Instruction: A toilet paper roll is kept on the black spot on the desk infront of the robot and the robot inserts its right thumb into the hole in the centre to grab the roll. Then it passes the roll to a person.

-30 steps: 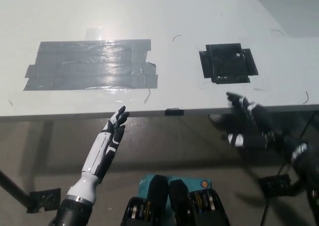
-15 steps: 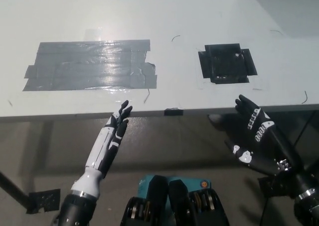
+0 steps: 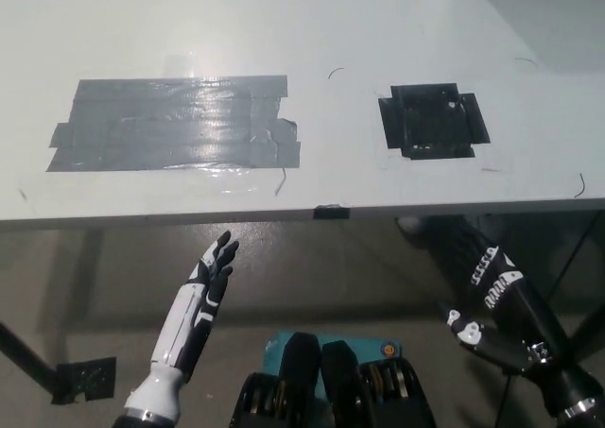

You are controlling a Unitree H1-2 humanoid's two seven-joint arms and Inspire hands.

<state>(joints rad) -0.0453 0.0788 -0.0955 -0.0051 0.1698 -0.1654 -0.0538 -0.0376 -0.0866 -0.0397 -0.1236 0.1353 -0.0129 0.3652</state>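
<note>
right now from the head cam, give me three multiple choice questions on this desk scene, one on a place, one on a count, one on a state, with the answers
1. Where does the black spot lie on the desk?
A. toward the right
B. at the far left
C. over the near edge

2. How many taped patches show on the desk?
A. one
B. two
C. four

3. What state is the left hand in?
A. shut on a roll
B. open, holding nothing
C. flat on the desk

Answers:
1. A: it sits right of the grey tape patch.
2. B: one grey, one black.
3. B: its fingers are apart below the desk edge. The right hand is also low, under the edge.
</note>
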